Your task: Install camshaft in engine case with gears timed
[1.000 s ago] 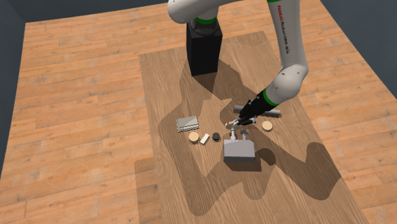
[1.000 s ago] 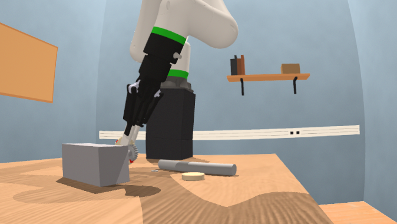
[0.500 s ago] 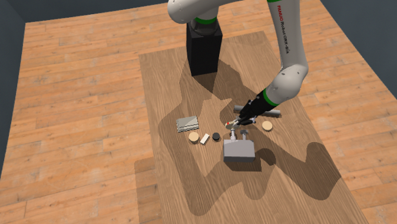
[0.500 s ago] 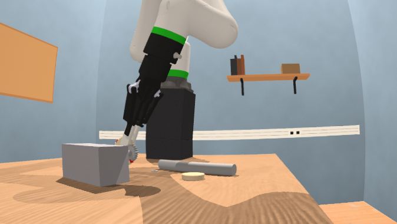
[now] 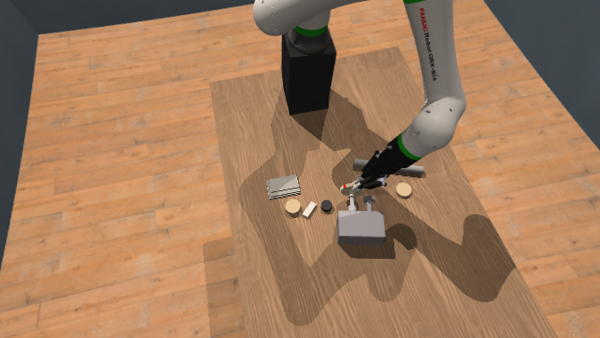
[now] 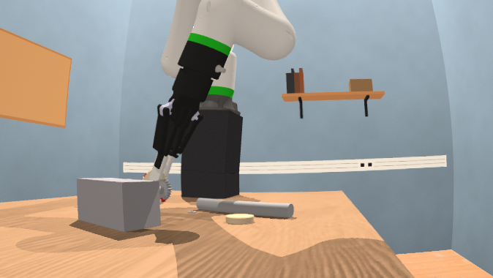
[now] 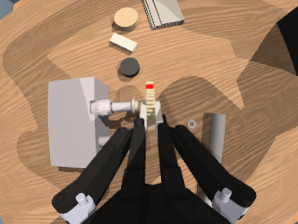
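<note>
Grey engine case (image 6: 117, 203) stands beside the camshaft (image 7: 136, 106) pinched in the gripper (image 7: 150, 119).

Grey engine case (image 5: 360, 227), red-marked cream camshaft (image 7: 149, 106).

Off-white rounded arm (image 5: 438, 67) w/ green joint bands, red "FANUC" + dark "Robot CRX-5iA" lettering on one link; black wrist section, black tool (image 7: 150, 121) w/ slim linkage fingers, pale pivot knuckles; black box pedestal (image 5: 327, 95)
</note>
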Robot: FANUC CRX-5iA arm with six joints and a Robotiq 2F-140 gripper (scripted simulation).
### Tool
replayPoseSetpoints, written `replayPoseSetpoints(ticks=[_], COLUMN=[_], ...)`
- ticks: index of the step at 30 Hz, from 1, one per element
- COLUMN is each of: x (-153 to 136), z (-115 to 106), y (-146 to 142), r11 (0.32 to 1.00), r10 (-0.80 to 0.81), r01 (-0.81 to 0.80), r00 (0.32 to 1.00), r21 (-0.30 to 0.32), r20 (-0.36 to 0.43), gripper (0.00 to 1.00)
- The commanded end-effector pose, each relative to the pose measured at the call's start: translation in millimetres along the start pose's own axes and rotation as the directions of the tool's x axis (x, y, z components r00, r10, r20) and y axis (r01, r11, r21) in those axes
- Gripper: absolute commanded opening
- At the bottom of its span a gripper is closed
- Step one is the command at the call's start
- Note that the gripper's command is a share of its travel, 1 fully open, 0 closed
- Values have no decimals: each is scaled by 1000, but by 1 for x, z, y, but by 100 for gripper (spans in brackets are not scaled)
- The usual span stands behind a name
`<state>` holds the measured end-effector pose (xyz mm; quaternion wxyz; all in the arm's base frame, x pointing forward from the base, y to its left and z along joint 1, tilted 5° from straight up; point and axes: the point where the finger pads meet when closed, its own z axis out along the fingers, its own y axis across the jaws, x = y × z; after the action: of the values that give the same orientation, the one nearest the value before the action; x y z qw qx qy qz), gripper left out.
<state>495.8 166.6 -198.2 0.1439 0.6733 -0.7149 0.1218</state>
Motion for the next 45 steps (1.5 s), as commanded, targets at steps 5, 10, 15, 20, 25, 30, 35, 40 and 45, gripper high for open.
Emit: replayPoseSetpoints(ticks=[5,10,15,20,25,30,35,40,45], x=[0,0,0,0,0,0,0,0,0], z=[-1,-1,-1,-1,-1,-1,-1,-1,-1], y=[-2,-4,-8,-12,-15,-19,-21,-23,-23], r11=[1000,1000,1000,1000,1000,1000,1000,1000,1000], r10=[0,0,0,0,0,0,0,0,0], r01=[0,0,0,0,0,0,0,0,0], r00=[1000,1000,1000,1000,1000,1000,1000,1000,1000], r21=[1,1,1,1,1,1,1,1,1], r20=[1,1,1,1,1,1,1,1,1], gripper=[14,14,14,14,14,14,14,14,14])
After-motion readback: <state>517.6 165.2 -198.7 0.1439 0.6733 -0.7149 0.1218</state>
